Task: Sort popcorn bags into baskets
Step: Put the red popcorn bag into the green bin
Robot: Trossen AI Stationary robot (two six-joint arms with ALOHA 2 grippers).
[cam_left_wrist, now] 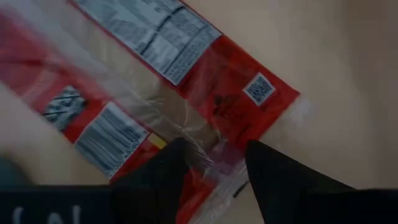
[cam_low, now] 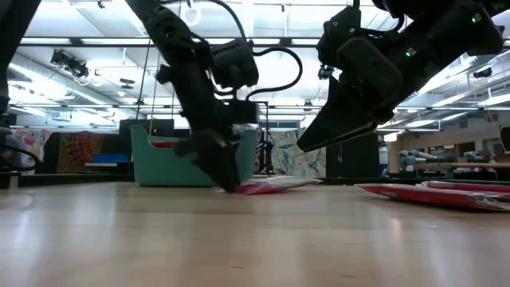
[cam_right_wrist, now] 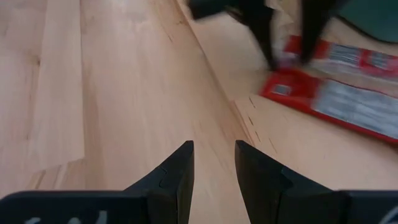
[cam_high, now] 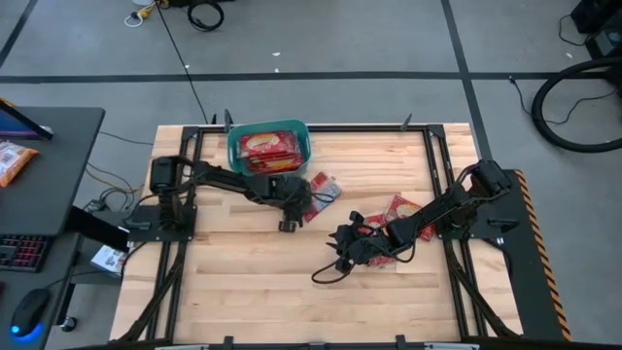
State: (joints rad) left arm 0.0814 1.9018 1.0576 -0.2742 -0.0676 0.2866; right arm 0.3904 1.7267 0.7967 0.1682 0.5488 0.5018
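Observation:
The teal basket stands at the table's far edge with red popcorn bags inside; it also shows in the low view. One red bag lies flat on the wood right of it. My left gripper is open, pointing down at the bag's near end, fingertips at the table. More red bags lie flat farther right, beside my right arm. My right gripper is open and empty above bare wood. My left gripper comes from above, pointing down, with one finger on each side of the red bag's end seal. The bag lies flat on the table. I cannot tell whether the fingers touch it.
A dark desk left of the table holds an orange snack bag, a keyboard and a mouse. A black cable loops off my right arm onto the wood. Bare wood spans the table's near half.

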